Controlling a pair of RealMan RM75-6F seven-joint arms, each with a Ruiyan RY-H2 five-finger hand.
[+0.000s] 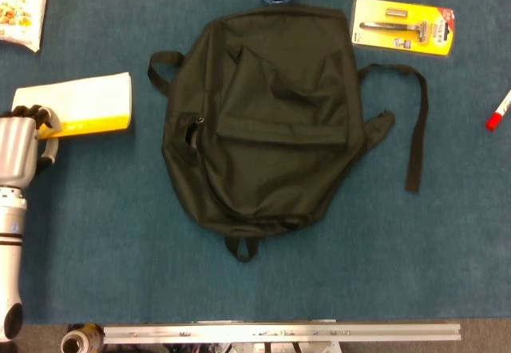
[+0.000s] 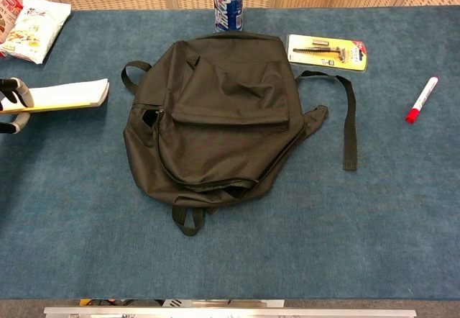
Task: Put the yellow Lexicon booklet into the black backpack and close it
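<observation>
Starting at the near edge, a metal rail (image 1: pixel 279 333) runs along the front of the blue tabletop (image 1: pixel 359 273). At the middle left, the left hand (image 1: pixel 17 149) grips the left end of the yellow Lexicon booklet (image 1: pixel 80 104), its fingers (image 1: pixel 30 114) wrapped over that edge in the head view and the thumb below it in the chest view. The booklet extends to the right from the hand, and the chest view shows it tilted, with the held end raised off the tabletop; whether the far end touches the surface cannot be told. The booklet stands well apart from the black backpack (image 1: pixel 267 117), to its left. The right hand is in neither view. The backpack lies flat in the middle of the tabletop, front pocket flap upward, the carry loop (image 1: pixel 242 247) at its near end. A zipper gap shows on its left side, a strap loop (image 1: pixel 162 69) juts out at the upper left, and a long strap (image 1: pixel 413 121) trails off to the right. Further out on the right lies a red-capped marker (image 2: pixel 421 99). At the far side, a yellow razor blister pack (image 1: pixel 404 25) lies just beyond the backpack's right corner, a drink bottle (image 2: pixel 228 1) stands at its far edge, and a snack bag (image 2: pixel 36 19) lies in the far left corner.
</observation>
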